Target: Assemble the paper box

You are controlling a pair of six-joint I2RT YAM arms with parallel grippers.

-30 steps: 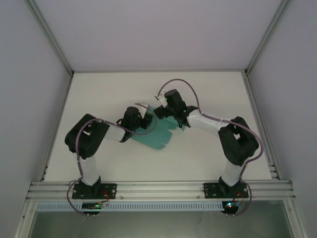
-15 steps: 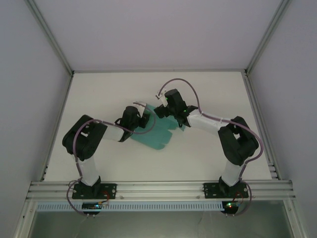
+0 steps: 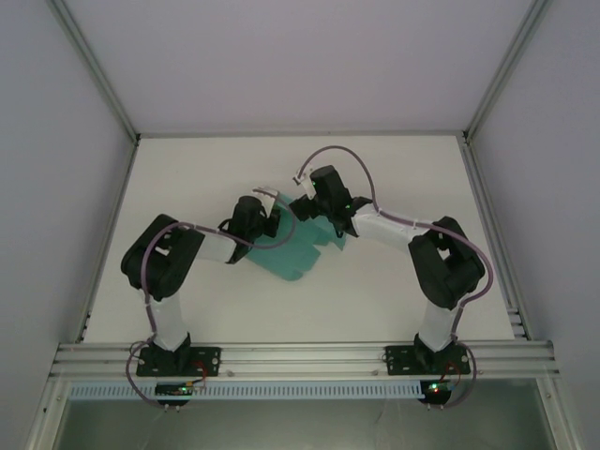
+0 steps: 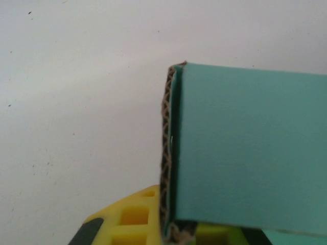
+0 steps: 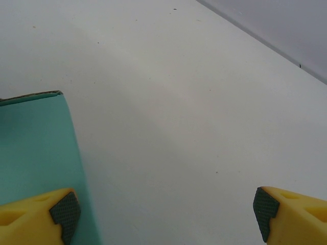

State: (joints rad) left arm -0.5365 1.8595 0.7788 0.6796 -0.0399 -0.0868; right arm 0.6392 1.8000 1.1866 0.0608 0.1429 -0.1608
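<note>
My left gripper [image 4: 171, 229] just pinched tight on folded edge of teal-green corrugated card paper box [image 3: 300, 248], mid white table [image 3: 187, 187]; sheet shifted. My right gripper [image 5: 166, 206] spread wide beside it. Fold ready, I judge.

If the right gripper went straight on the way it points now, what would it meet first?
Probably the table: nothing lies ahead between the fingers of the open right gripper. The paper box lies at the wrist view's left edge, beside one finger, seemingly off the line; depth is unclear.
</note>
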